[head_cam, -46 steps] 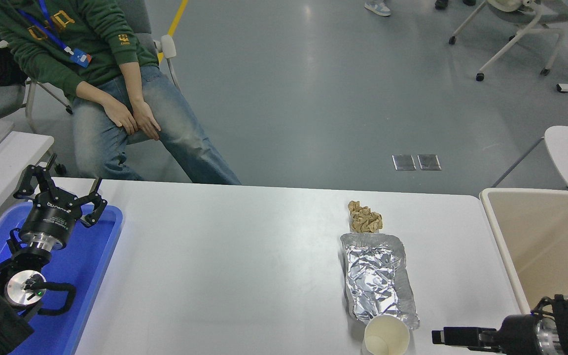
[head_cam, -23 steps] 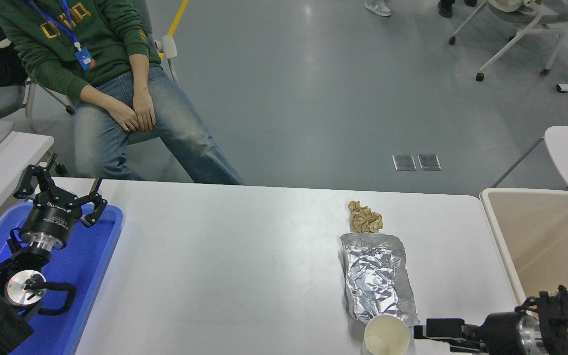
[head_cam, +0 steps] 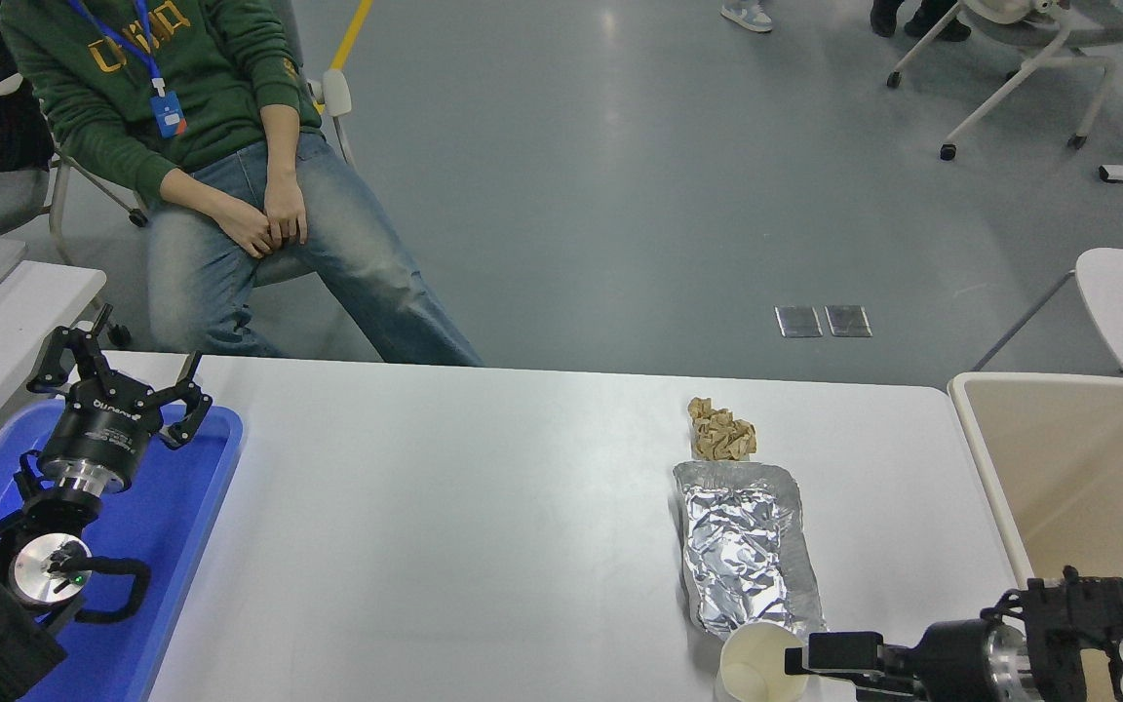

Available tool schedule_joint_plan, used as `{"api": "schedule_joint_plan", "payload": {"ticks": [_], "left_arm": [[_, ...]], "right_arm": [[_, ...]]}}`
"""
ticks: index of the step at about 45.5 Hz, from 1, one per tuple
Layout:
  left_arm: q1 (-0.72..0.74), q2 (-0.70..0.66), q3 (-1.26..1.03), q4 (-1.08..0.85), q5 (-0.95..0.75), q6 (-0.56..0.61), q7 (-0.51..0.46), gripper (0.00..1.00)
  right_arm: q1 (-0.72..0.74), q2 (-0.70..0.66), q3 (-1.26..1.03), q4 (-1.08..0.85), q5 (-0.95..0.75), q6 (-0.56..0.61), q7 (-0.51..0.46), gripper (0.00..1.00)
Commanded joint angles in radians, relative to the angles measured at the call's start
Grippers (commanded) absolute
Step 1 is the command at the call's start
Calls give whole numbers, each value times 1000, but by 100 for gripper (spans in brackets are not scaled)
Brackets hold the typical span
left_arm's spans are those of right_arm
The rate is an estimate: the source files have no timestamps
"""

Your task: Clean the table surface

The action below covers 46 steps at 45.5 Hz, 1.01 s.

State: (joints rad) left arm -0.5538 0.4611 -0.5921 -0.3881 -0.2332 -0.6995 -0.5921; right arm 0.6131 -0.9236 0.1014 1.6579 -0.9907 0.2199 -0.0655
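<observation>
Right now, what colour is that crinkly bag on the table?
Shiny silver. The crinkled foil bag shows best in the head view.

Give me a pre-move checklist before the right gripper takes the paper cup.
1. Right gripper lined up with the paper cup: ok, its tip is at the cup's right side.
2. Gripper open enough to take the cup: cannot tell, the fingers are not clear from this angle.
3. Cup upright and free: ok, though it stands close against the foil bag.
4. Beige bin ready to take trash: ok, open at the table's right end.
5. Other litter left on the table surface: not ok, the foil bag and crumpled brown paper lie there.
6. Left gripper out of the way: ok, parked over the blue tray.
</observation>
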Motion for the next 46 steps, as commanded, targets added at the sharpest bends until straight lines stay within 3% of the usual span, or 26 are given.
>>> {"api": "schedule_joint_plan", "payload": {"ticks": [1, 15, 24, 33, 40, 44, 46], "left_arm": [[0, 1, 0, 0, 0, 0, 0, 100], [0, 1, 0, 0, 0, 0, 0, 100], [0, -1, 0, 0, 0, 0, 0, 100], [0, 1, 0, 0, 0, 0, 0, 100], [0, 1, 0, 0, 0, 0, 0, 100], [0, 1, 0, 0, 0, 0, 0, 100], [0, -1, 0, 0, 0, 0, 0, 100]], "right_arm": [[-4, 65, -2, -58, -8, -2, -8, 100], [-6, 132, -8, -110, -16, -16, -7, 100], [-3, 150, -12, -112, -95, -20, -7, 88], [5, 149, -12, -112, -181, -20, -7, 62], [16, 144, -12, -112, -203, -19, -10, 22], [17, 137, -8, -110, -200, -16, -10, 3], [19, 131, -8, -107, -198, -10, -10, 0]]}}
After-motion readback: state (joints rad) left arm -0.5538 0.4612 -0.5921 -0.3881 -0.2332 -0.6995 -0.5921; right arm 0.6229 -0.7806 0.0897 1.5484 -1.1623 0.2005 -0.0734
